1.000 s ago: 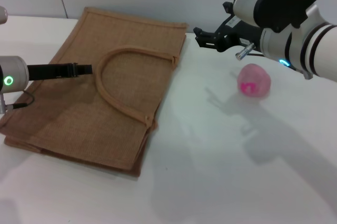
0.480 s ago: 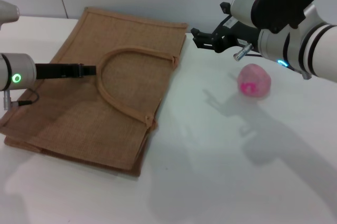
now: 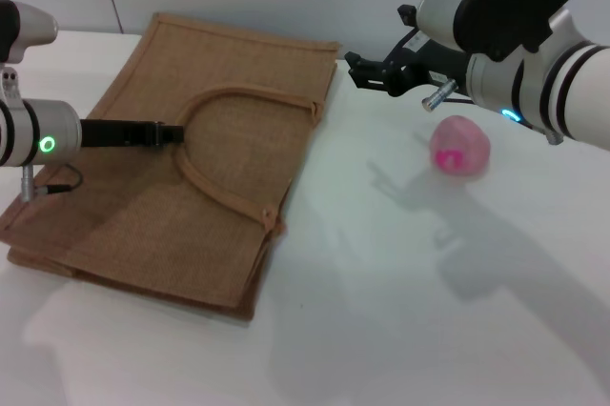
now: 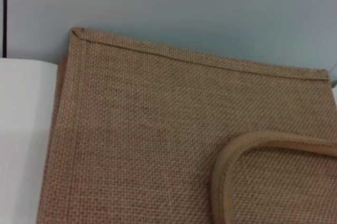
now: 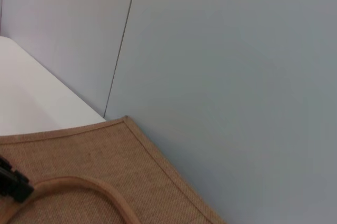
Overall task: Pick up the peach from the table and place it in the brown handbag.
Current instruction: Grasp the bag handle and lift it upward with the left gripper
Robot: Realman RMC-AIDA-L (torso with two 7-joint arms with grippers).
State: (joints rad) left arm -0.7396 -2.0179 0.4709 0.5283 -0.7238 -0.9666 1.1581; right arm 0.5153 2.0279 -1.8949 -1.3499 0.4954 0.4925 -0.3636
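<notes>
On the white table I can see the brown handbag lying flat at my left, its arched handle resting on top of the weave. My left gripper reaches in low over the bag, its tip right at the left bend of that handle (whether it touches, I cannot tell), and I cannot tell how its jaws stand; they look drawn close together. The peach sits on the table well to the right of the bag, untouched. My right gripper hangs in the air above the table between the bag's far corner and the peach, holding nothing; its jaws are wide open.
</notes>
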